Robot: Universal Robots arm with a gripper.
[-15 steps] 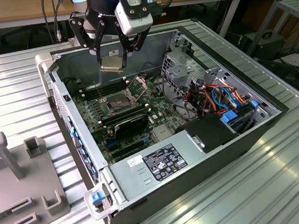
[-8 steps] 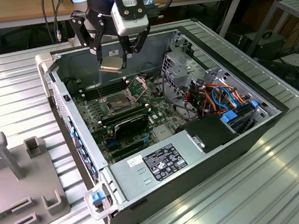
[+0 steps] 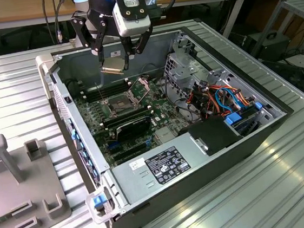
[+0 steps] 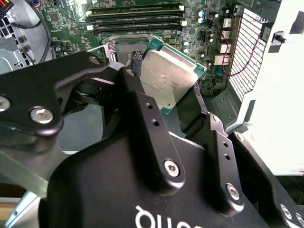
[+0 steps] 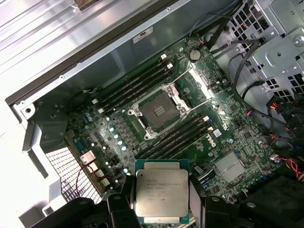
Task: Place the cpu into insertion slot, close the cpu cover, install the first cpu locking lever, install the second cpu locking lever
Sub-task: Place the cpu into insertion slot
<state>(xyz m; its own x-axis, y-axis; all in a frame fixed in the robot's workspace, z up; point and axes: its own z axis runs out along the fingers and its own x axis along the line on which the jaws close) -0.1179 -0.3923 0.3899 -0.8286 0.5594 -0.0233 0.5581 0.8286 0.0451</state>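
Because the chip has to go down flat into its seat, the end effector (image 3: 115, 64) pinches the cpu (image 5: 159, 194) by two opposite edges. Its fingers (image 4: 142, 104) press in on the chip's sides and leave the silver-grey top and the underside untouched. The grip holds the chip close to level, which I judge is meant to keep it square to the socket.

The cpu hangs in the air inside the open computer case (image 3: 202, 179), above the motherboard and touching nothing but the fingers. In the first wrist view it sits apart from the insertion slot (image 5: 158, 110), with a stretch of board and one bank of memory slots (image 5: 175, 135) between them, so it is not yet over its target.

The insertion slot lies bare and dark within its thin metal rim. The cpu cover (image 3: 141, 87) stands swung up on its hinge at the slot's edge, on the exterior view's right. That leaves the way down into the socket open. By this showing, the first step is under way: the chip is carried but not seated, and the cover is not yet closed.

The case lies on its side on the ribbed metal counter (image 3: 290, 186), its open face upward, which gives the arm access from above. A grey fixture block (image 3: 17, 177) sits on the counter at the exterior view's left, well apart from the work.
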